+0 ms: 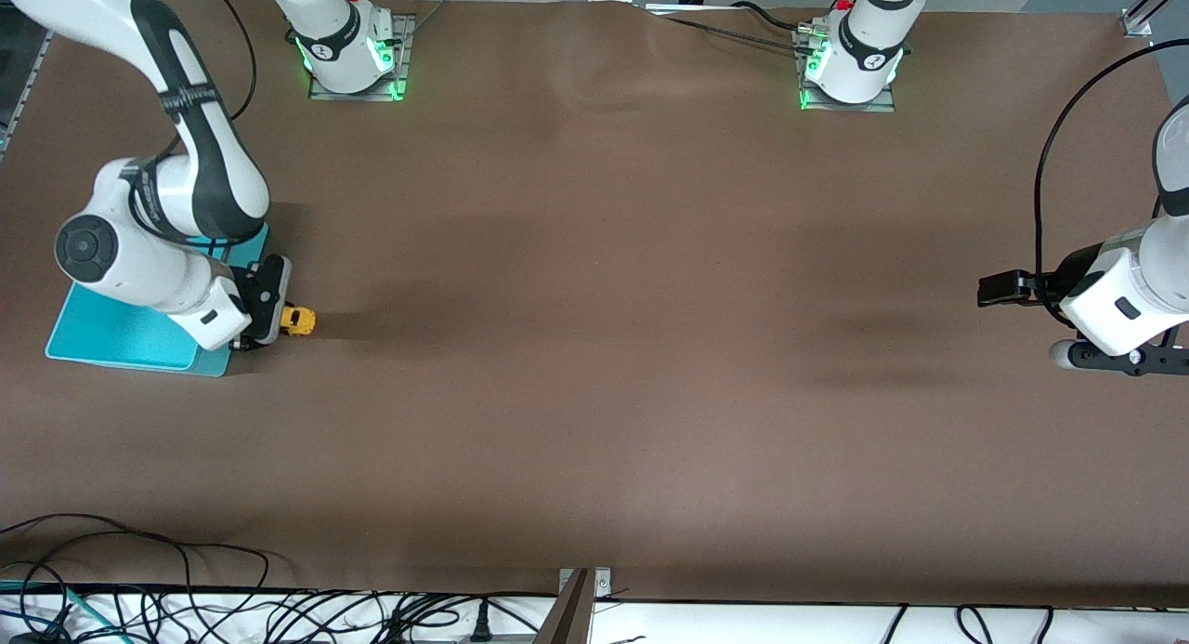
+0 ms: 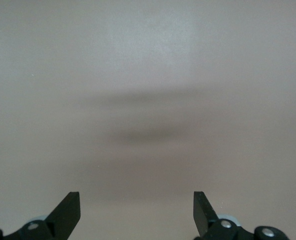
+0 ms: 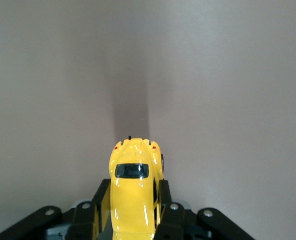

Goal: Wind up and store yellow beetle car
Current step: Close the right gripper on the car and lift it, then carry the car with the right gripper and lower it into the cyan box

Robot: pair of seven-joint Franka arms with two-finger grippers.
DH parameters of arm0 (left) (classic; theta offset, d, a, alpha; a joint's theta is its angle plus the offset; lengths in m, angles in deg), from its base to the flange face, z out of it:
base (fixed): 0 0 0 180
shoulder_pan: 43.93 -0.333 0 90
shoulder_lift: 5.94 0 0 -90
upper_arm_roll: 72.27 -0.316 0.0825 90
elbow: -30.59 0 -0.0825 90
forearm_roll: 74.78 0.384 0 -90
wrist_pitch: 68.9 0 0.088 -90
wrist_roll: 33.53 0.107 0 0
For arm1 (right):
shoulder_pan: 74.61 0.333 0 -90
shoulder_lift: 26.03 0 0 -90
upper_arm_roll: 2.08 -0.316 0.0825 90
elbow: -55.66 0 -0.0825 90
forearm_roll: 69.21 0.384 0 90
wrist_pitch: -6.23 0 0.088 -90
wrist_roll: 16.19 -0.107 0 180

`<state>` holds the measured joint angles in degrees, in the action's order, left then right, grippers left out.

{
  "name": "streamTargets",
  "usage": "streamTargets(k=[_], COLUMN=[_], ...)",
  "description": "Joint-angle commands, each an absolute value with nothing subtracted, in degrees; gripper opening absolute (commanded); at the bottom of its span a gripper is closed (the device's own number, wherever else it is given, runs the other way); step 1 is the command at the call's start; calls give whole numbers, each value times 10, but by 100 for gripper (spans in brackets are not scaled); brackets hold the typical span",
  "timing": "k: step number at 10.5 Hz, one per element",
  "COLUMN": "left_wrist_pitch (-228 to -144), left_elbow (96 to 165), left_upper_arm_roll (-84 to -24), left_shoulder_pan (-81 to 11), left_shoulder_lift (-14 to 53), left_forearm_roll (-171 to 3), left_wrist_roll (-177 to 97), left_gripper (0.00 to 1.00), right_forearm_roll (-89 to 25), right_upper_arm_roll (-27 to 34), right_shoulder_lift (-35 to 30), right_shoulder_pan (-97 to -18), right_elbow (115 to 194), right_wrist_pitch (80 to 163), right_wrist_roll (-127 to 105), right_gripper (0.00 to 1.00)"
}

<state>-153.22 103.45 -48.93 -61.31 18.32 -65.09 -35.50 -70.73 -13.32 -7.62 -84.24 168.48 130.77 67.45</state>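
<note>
A small, glossy yellow beetle car (image 1: 299, 320) of hard, shiny plastic or metal, with a rounded, domed body and dark windows, hangs near the table edge at the right arm's end, roughly midway between the robots' edge and the front camera's edge. It is clamped by the right gripper (image 1: 279, 321), whose two black fingers (image 3: 163, 212) press against the car's flanks, closed only as far as the body's width allows. In the right wrist view the car (image 3: 134, 195) juts out from between the fingers, one rounded end with two tiny red lights and a dark window facing away from the wrist. Its long axis runs along the table's length, with the free end pointing toward the left arm's end. Its wheels are clear of the tabletop.

Just beside the car, nearer the table edge, lies a flat turquoise rectangular bin (image 1: 121, 333) with rounded corners, partly covered by the right arm. The smooth matte brown tabletop (image 1: 594, 347) shows soft shadows.

The left gripper (image 2: 137, 212) waits near the table edge at the left arm's end, its black wedge-shaped fingers (image 2: 68, 212) spread wide apart, holding nothing.
</note>
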Motion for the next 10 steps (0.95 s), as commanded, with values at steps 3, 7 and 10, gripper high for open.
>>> streamTargets(k=[3, 7, 10], left_wrist_pitch=[-1522, -1522, -1522], left_elbow=[1023, 1023, 1023], left_upper_arm_roll=[-492, -492, -492], left_shoulder_pan=[-610, -612, -613], left_shoulder_lift=[187, 187, 187], left_forearm_roll=[-655, -656, -656], left_wrist_roll=[-342, -342, -342], left_gripper=[100, 100, 100], right_forearm_roll=[-716, -720, -756], right_upper_arm_roll=[-142, -141, -141], right_shoulder_lift=[-180, -235, -220], right_shoulder_pan=[-901, -1002, -1061], right_elbow=[1739, 1792, 1792], right_wrist_pitch=[1252, 1256, 1267], right_wrist_roll=[809, 1113, 1253], right_gripper=[0, 0, 0])
